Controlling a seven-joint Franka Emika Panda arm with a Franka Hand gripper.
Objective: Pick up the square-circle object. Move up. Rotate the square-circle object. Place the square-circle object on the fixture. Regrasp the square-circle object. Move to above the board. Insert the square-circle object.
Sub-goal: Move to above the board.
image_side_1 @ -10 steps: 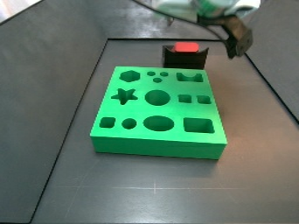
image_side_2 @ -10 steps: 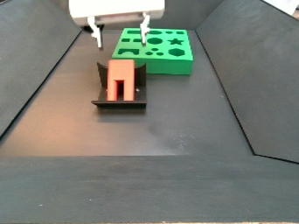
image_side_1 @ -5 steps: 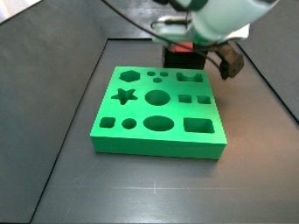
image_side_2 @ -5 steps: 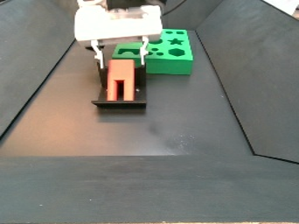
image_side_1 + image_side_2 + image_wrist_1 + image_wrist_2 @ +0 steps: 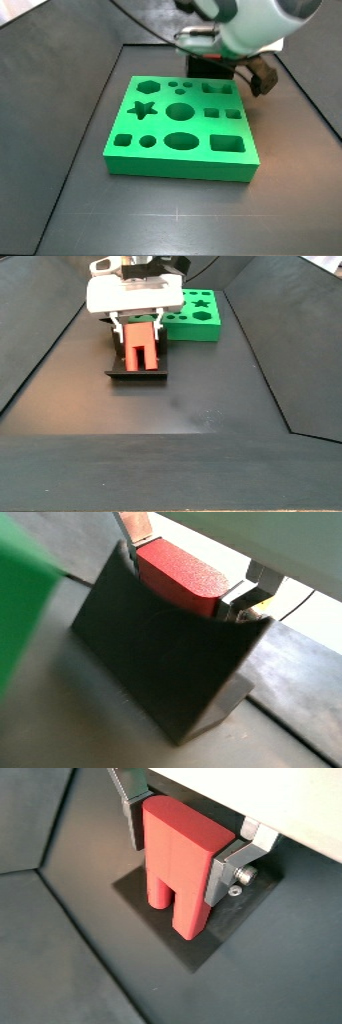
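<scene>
The small, rigid red plastic square-circle object (image 5: 183, 868) looks light; grip its flat sides. The gripper (image 5: 187, 846) straddles it, fingers closed on its sides, on the dark fixture (image 5: 167, 662).

gripper (image 5: 183, 850) lowered, fingers (image 5: 230, 865) closed on the red object — clamped

Dark matte enclosure, no furniture or windows visible.
My gripper (image 5: 138, 323) sits low at the far end of a dark grey floor (image 5: 201, 406), faintly speckled. Dark side walls (image 5: 38, 331) slope up from it in both side views, with black seam lines at the joins. Lighting is even, with a brighter strip beyond the far edge.
</scene>
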